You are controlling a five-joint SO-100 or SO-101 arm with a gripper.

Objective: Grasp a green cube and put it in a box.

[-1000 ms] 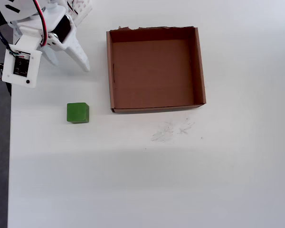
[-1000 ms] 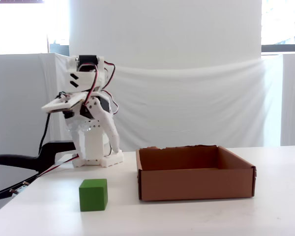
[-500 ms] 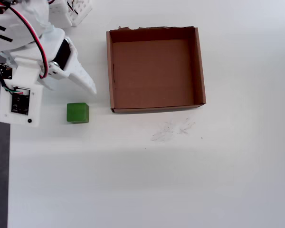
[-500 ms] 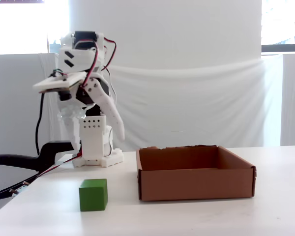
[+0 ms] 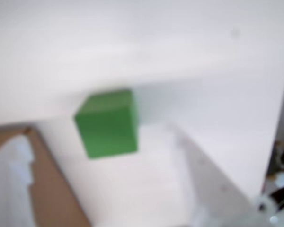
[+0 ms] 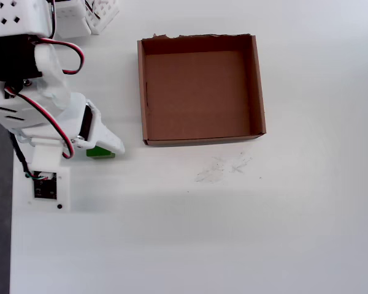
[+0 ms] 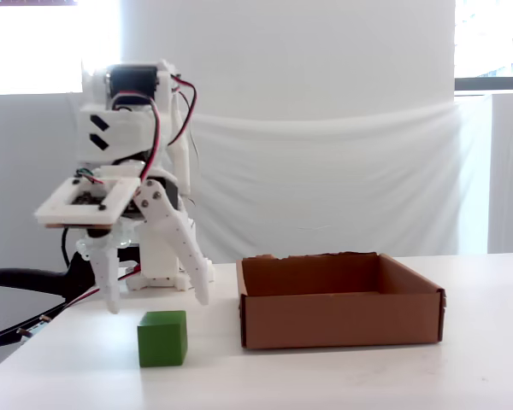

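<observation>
a white table seen from above, from the side and from the arm's own camera. a small green cube sits on the bare tabletop, to the left of a shallow brown cardboard box in the side view, near it but not touching. the box is open on top, with nothing showing inside it, and its far edge is ragged.

the white robot arm, strung with red and black wires, leans forward over the cube. its claw points down with the two fingers spread wide apart, one tip on each side above the cube and just clear of its top. nothing is between the fingers.

from above, the arm covers most of the cube, leaving only a green sliver showing beside one white finger.

the blurred wrist view shows the cube ahead on the table, a pale finger at lower right and a brown strip of box at lower left.
</observation>
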